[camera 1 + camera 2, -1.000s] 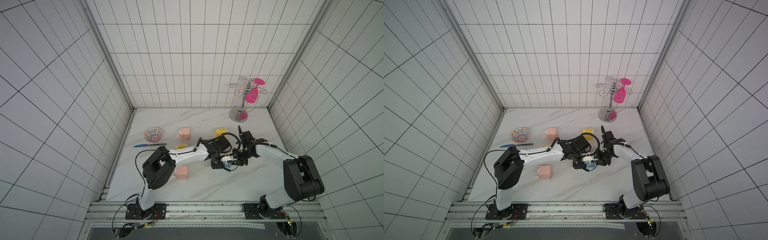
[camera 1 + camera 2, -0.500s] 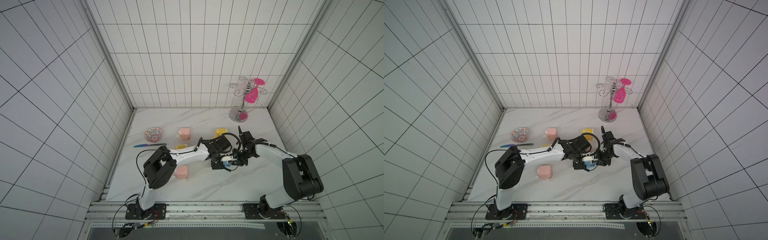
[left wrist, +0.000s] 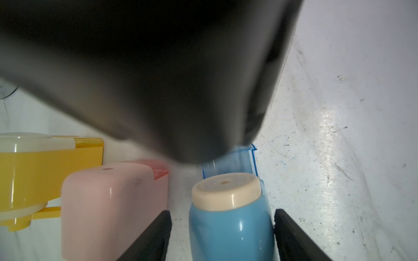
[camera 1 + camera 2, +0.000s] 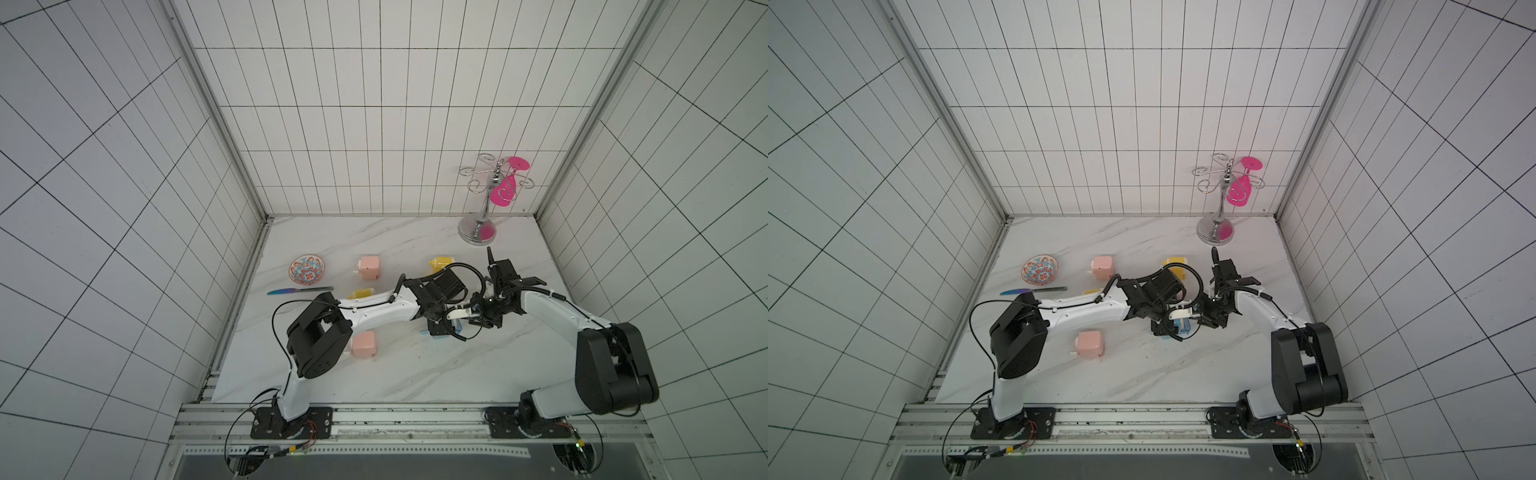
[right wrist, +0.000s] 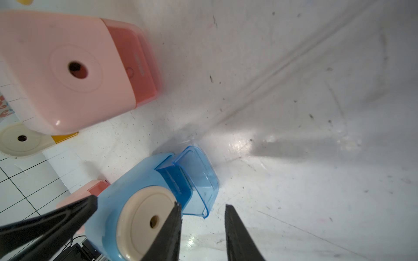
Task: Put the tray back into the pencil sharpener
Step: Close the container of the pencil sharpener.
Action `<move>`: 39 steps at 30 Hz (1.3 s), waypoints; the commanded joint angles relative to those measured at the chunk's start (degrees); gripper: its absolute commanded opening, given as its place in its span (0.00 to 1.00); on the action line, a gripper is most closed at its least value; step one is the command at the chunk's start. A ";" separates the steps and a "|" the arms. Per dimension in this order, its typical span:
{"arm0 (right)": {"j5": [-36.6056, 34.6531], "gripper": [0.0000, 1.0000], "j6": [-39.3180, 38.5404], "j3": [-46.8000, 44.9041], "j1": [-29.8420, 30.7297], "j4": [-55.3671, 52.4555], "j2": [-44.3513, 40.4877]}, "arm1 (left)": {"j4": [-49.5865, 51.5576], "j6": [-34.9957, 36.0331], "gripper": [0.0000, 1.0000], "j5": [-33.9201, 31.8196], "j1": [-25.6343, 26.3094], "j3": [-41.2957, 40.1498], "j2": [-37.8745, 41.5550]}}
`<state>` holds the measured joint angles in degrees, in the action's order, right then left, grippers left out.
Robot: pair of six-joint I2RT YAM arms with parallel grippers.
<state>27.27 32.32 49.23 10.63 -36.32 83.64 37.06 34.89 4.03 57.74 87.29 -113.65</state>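
Observation:
The blue pencil sharpener (image 3: 230,226) (image 5: 135,176) with a cream front disc stands mid-table, mostly hidden under the grippers in both top views (image 4: 438,336) (image 4: 1179,328). Its clear blue tray (image 5: 196,178) (image 3: 239,158) sits partly in the slot and sticks out. My left gripper (image 3: 222,217) (image 4: 436,330) straddles the body, open. One finger (image 3: 158,228) stands clear of the body and the other lies close against it. My right gripper (image 5: 202,208) (image 4: 473,322) is open just off the tray's outer end. A tray corner reaches between its tips, ungripped.
Two pink sharpeners (image 4: 369,267) (image 4: 363,344) and two yellow ones (image 4: 440,264) (image 4: 361,294) stand around the left arm. A patterned bowl (image 4: 307,270) and a slim blade (image 4: 299,290) lie at the left. A chrome glass stand (image 4: 478,232) holds a pink glass (image 4: 505,191) at the back right.
The left gripper's jaws have widened around the sharpener. The left arm has stayed almost where it was; the right arm has shifted a little to the right.

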 commanded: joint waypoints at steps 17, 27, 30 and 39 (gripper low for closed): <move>-0.12 0.34 1.90 0.41 -2.76 -0.19 -3.36 | 6.80 0.26 0.74 -0.85 -1.37 -5.19 1.62; 0.03 0.26 2.48 -0.37 -4.89 0.41 -1.67 | 6.45 0.00 0.70 -0.34 -1.66 -4.94 1.94; 0.42 0.16 2.49 -0.89 -4.99 1.13 -0.05 | 6.44 0.00 0.70 -0.02 -1.75 -4.45 1.75; 1.81 0.08 3.19 -1.86 -4.75 5.25 5.81 | 6.17 -0.45 0.75 0.52 -1.66 -3.88 1.32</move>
<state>28.05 34.74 48.93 6.02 -32.58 87.61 43.55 34.41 3.51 56.14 82.06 -111.70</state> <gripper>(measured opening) 0.078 0.744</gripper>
